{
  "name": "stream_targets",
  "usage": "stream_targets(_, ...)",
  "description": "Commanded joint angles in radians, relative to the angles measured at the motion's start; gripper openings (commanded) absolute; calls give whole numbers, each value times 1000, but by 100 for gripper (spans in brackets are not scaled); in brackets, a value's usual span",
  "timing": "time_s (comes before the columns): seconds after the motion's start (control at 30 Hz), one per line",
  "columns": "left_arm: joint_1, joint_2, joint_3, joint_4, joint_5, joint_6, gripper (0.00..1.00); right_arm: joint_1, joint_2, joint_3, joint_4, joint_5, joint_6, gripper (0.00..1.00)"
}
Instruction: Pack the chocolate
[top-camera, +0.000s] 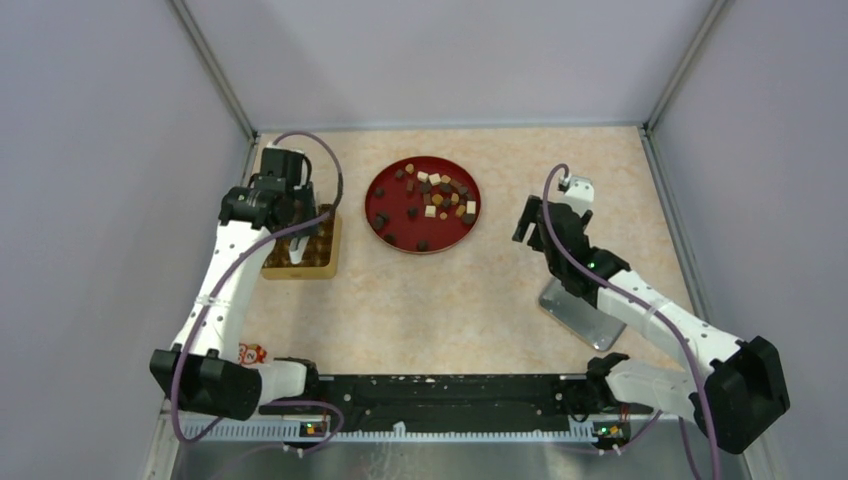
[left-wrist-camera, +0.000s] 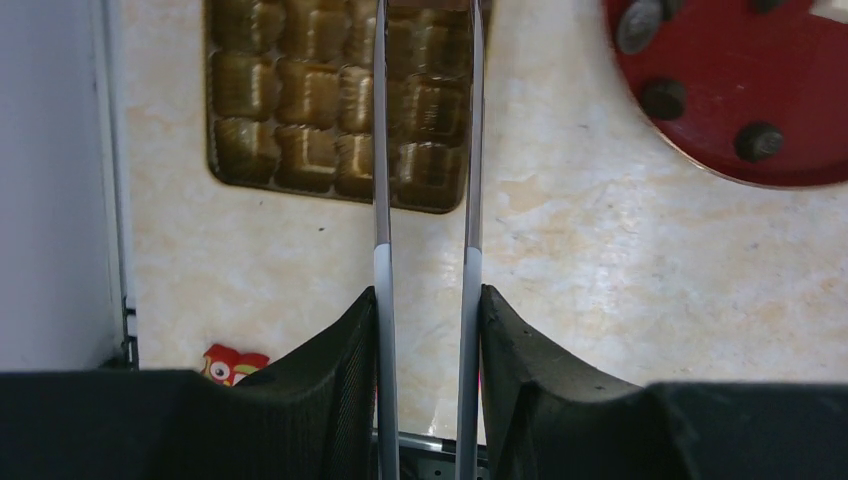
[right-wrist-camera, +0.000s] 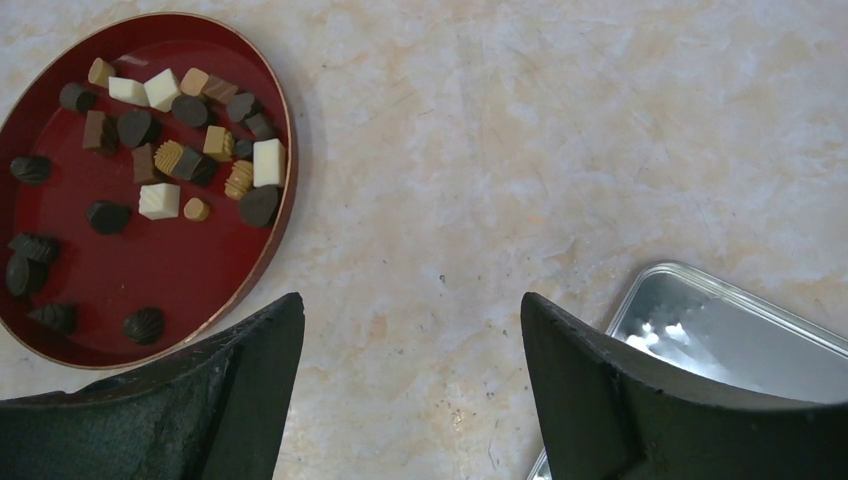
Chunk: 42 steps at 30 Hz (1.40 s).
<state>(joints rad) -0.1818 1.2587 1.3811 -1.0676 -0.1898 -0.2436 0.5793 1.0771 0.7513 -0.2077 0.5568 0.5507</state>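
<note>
Two robot arms packing chocolate (top-camera: 440, 195) from a red plate (top-camera: 453, 231) into a gold tray (left-wrist-camera: 290, 110).
Nearest, the right claw (right-wrist-camera: 408, 310) hangs wide open and empty beside a silver tin (right-wrist-camera: 720, 330) on the counter (top-camera: 450, 310). The left claw (left-wrist-camera: 427, 310) clamps slim metal tweezers (left-wrist-camera: 381, 150) over the tray, with their tips out of view. Farthest, the chocolate sits in the plate. Advice: lower the tips squarely into one cell, then release gently.
</note>
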Motion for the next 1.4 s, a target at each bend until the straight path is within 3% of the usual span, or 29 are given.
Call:
stream_targets(0.0,96,-28,-40,-5,-35,-26,20,-10,12,35,58,-29,-18,78)
stream_targets(0.27,215,-27,-95,99,-49,-67,20,-10,19,37,64,-39,-29,78)
stream_targets(0.63,242,4,-170,218,-17,-75,22,-10,22,31,62,-40,-28,78)
stream_targets(1.07,245,54,-194,258,-38,-75,32,-10,34,34,56,-50,-14,77)
stream_targets(1.17,245,52,-196,256,-41,-73,46,-10,36,34,55,-53,-10,77)
stream_targets(1.37,245,44,-204,249,-35,-75,48,-10,33,34,53,-58,-7,77)
